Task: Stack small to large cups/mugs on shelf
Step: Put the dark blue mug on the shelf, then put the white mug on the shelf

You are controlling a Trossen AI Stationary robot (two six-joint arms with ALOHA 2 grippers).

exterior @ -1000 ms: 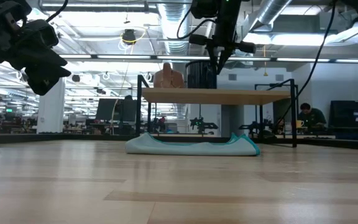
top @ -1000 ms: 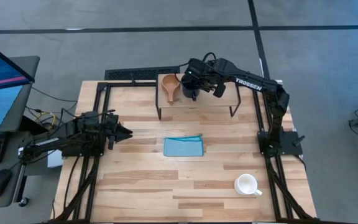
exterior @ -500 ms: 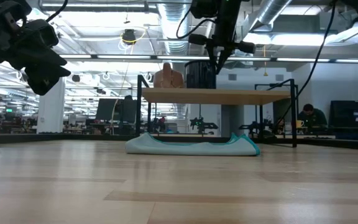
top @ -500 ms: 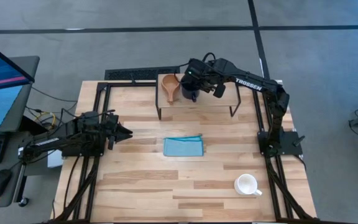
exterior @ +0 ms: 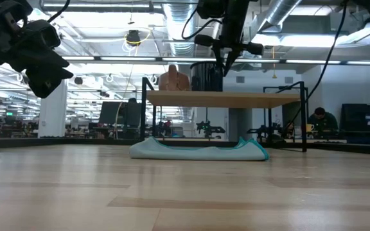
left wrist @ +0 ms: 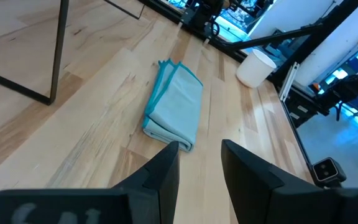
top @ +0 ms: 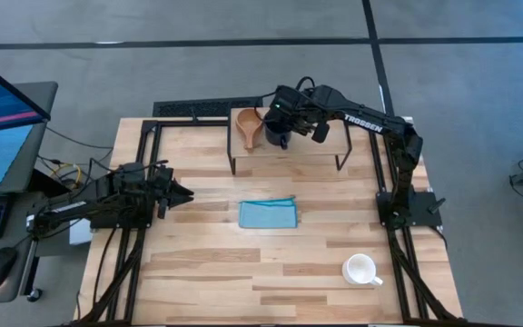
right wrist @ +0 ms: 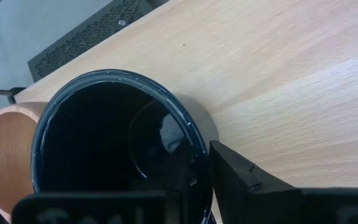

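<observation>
The dark navy mug (top: 276,133) stands upright on the light-wood shelf (top: 309,151), right beside the small tan wooden cup (top: 248,126), which also stands on the shelf's left part. My right gripper (top: 281,125) is over the navy mug, part open around its rim. In the low view the navy mug (exterior: 207,77) and the wooden cup (exterior: 174,79) both rest by their bases on the shelf board (exterior: 236,99). The white mug (top: 360,269) stands on the table near its front right corner. My left gripper (top: 182,193) waits open above the table's left side. My right gripper straddles the navy mug's rim wall (right wrist: 199,144), not gripping it, on the side away from the wooden cup (right wrist: 5,152). One finger is inside the mug and the other finger (right wrist: 244,180) outside. It comes from above, pointing down. The mug stands upright with its base on the shelf.
A folded blue cloth (top: 269,214) lies on the table in front of the shelf, seen also in the left wrist view as the cloth (left wrist: 176,107) with the white mug (left wrist: 255,67) beyond it. The shelf's right half (right wrist: 278,81) is bare. A monitor and keyboard stand left of the table.
</observation>
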